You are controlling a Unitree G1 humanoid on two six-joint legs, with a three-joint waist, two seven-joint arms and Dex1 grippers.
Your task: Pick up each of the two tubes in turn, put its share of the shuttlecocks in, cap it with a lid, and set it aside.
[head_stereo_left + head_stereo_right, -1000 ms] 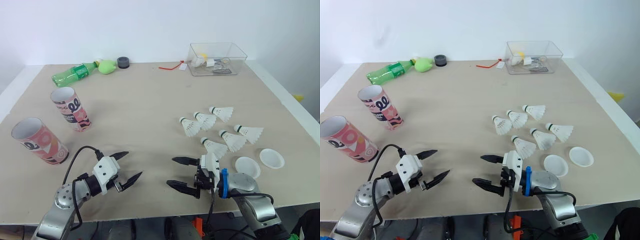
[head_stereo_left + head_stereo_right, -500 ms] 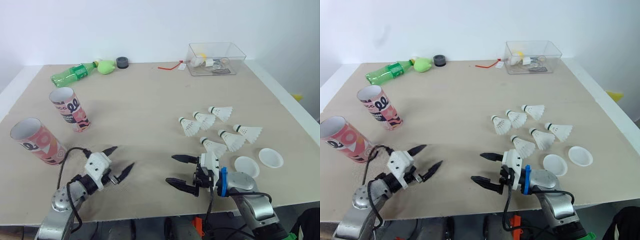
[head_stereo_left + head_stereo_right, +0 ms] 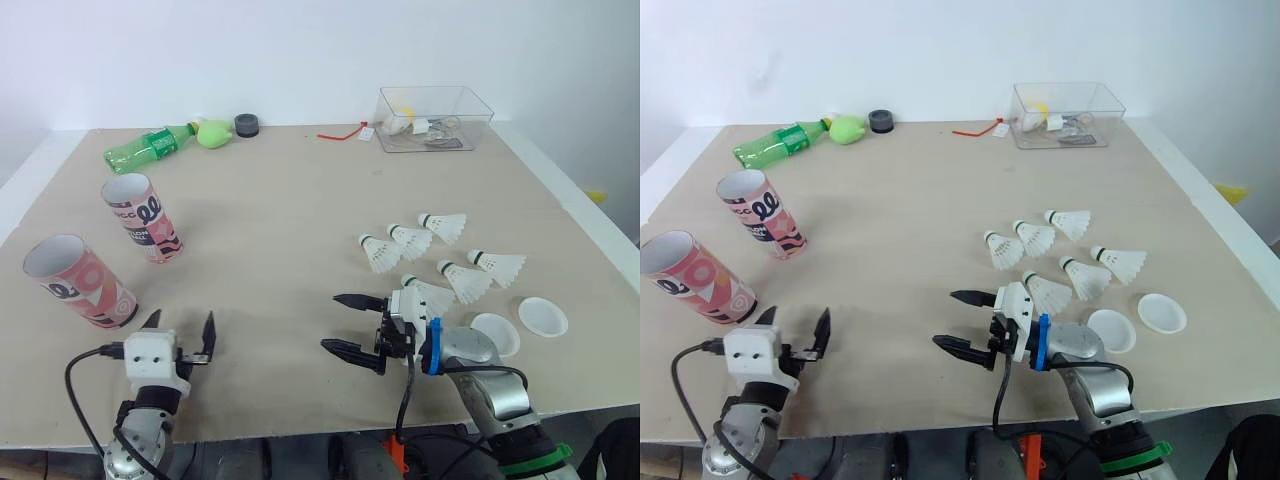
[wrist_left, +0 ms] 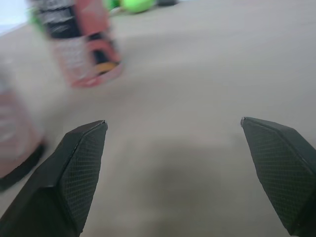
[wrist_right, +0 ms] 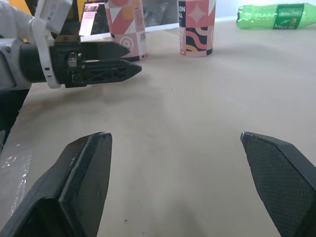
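— Where are the tubes?
— At the left of the frame, both standing open-mouthed on the pale bench (image 3: 280, 230). There is the farther pink patterned cardboard tube (image 3: 143, 218) and, lower left, the nearer pink patterned cardboard tube (image 3: 78, 282).
— Any writing?
— Black lettering on both, and a dark band of small print on the farther one. I cannot read either.
— The rest?
— Six white feathered shuttlecocks (image 3: 411, 241) lie right of centre. Two white round lids (image 3: 495, 334) sit just below them, lower right.
— The claws?
— Both are spread and empty. The left claw (image 3: 180, 322) is just beside the nearer tube. The right claw (image 3: 335, 323) is bottom centre, beside the lowest shuttlecock.
— Changed since a second ago?
— The left claw pointed towards the middle then. Now it sits further left, pointing up the frame. The right claw has crept up slightly.
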